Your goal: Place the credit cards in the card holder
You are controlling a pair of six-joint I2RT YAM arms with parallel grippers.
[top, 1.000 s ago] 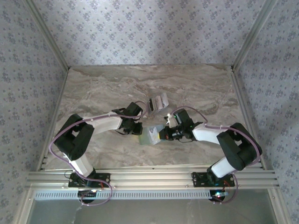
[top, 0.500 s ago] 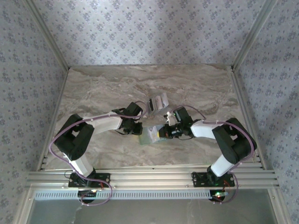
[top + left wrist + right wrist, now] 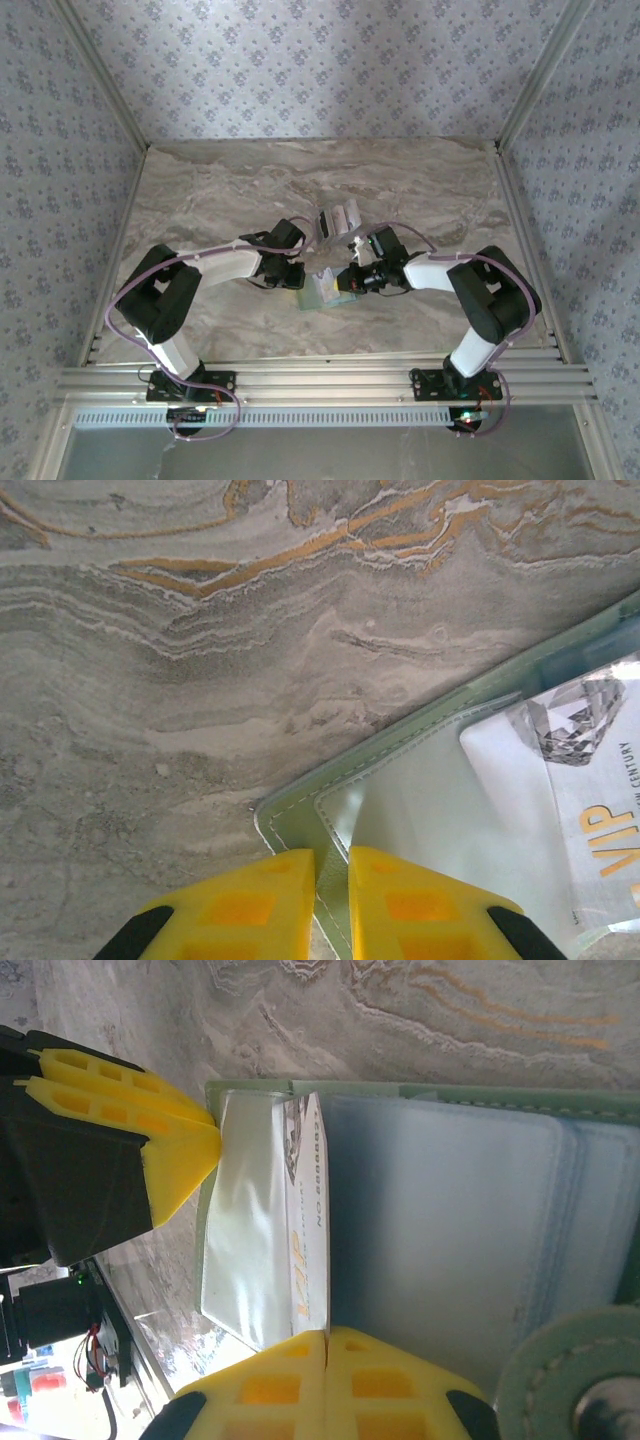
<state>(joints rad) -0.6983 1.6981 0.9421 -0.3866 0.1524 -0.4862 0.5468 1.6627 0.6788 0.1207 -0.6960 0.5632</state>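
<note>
Our left gripper pinches a clear pocket of the flat pale-green stitched card holder, which lies open on the marble table. Our right gripper, clamped on a shiny white plastic card, holds it at that pocket's mouth. The other small shiny cards lie just beyond, not yet in.

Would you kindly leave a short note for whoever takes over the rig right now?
Left gripper: fingers pinched on the card holder at its corner, low on the table.
Right gripper: shut on the white card, which lies over the open holder's clear pockets.
Other cards: on the table just beyond the holder.
Done: holder opened and held; no card seen fully seated.
Left: slide this card home, then load the rest.
</note>
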